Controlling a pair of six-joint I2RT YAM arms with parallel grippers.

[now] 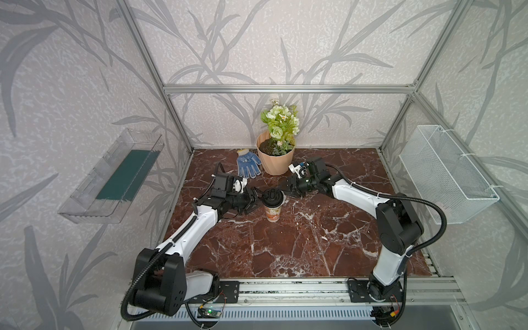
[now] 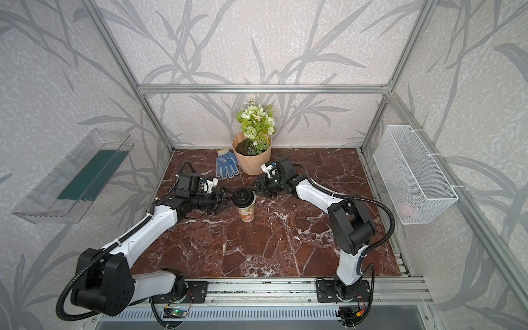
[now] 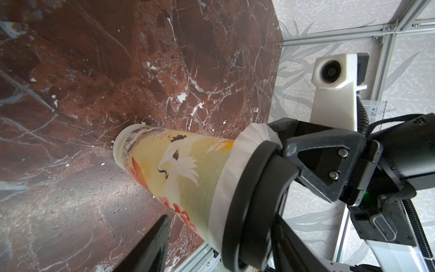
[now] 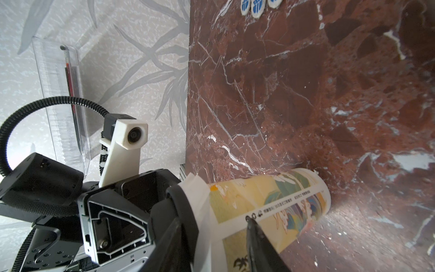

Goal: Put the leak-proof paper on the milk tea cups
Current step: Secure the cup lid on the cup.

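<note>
Grey leaf-patterned walls point(image 1: 257, 43) and an aluminium frame point(image 1: 285, 89) close in a red-brown marble tabletop point(image 1: 285, 251). The milk tea cup point(image 1: 271, 213) stands upright near its middle, between the 2 arms. The leak-proof paper point(image 3: 226, 188) lies over the cup's rim, its edge pleated down around the upper wall like a white skirt. A black lid point(image 1: 273, 197) sits on top of it, so in both top views only a small white flap shows at the rim. The left end effector point(image 1: 255, 204) reaches the cup from its own side with its jaws parted around the cup's upper part. In the left wrist view 1 finger point(image 3: 153, 242) lies just beside the printed wall, with a sliver of marble between them. The right end effector point(image 1: 285, 192) points at the lid's opposite edge, jaws apart. In the right wrist view 1 finger point(image 4: 259, 245) crosses in front of the cup wall, and I cannot tell whether it presses on it. Behind the cup, well apart, a blue dotted glove point(image 1: 248, 165) lies just beside a ribbed peach flower pot point(image 1: 274, 163), and the right wrist is near the pot. A clear tray point(image 1: 111, 177) hangs on the left wall and a white wire basket point(image 1: 448, 174) on the right.
</note>
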